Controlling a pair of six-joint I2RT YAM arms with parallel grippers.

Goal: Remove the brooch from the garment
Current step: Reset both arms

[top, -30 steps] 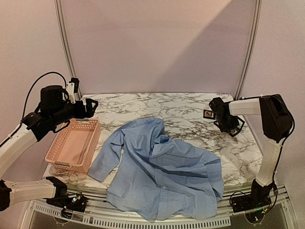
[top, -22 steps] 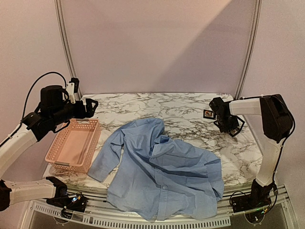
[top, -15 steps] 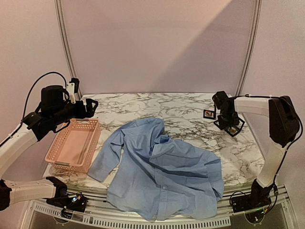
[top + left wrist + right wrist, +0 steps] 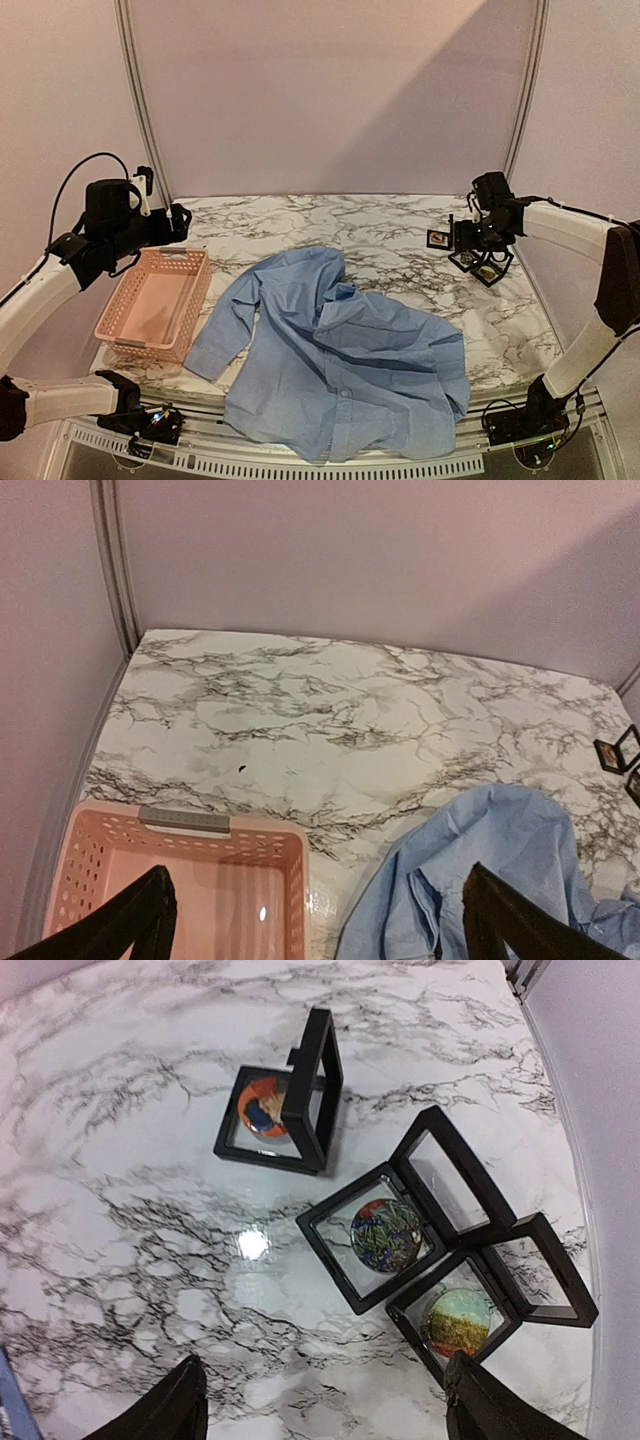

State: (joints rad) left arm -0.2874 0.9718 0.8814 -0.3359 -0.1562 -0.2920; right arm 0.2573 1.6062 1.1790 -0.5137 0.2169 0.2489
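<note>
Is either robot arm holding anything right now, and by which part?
Nothing is held. The left fingers gape empty near the pink basket; the right fingers stand open above three small framed cases.

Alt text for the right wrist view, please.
Three open black cases, each holding a round colourful disc, sit on the marble table: left case, centre case, right case. The right gripper hangs above, open and empty.

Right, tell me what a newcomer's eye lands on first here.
The crumpled light blue shirt sprawls across the near middle of the marble table. A pink basket sits at its left, and three open black display cases holding round brooches lie at the far right.
</note>
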